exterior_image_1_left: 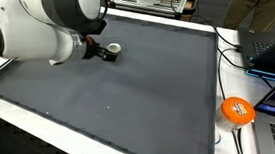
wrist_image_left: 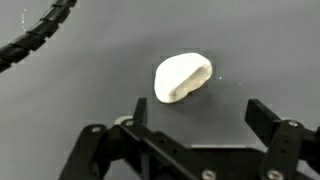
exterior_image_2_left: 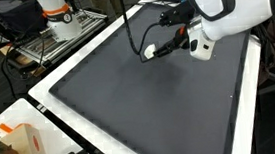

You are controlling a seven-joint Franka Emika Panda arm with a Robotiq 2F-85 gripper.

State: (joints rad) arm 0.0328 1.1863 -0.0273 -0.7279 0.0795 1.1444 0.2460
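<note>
A small white rounded lump (wrist_image_left: 181,78) lies on the dark grey mat (wrist_image_left: 80,90); in both exterior views it shows as a small white object (exterior_image_1_left: 114,49) (exterior_image_2_left: 149,53). My gripper (wrist_image_left: 200,112) hangs just above the mat with its jaws spread wide, open and empty. In the wrist view the lump sits a little beyond the fingertips (wrist_image_left: 262,113), slightly left of the gap's centre. In an exterior view the gripper (exterior_image_1_left: 99,50) is right beside the lump, near the mat's far edge.
The mat (exterior_image_1_left: 109,99) lies on a white table top. An orange round object (exterior_image_1_left: 237,109) and laptops (exterior_image_1_left: 271,50) lie off the mat's side. A black cable (wrist_image_left: 35,40) curves across the wrist view's top left. A cardboard box (exterior_image_2_left: 18,148) stands near a corner.
</note>
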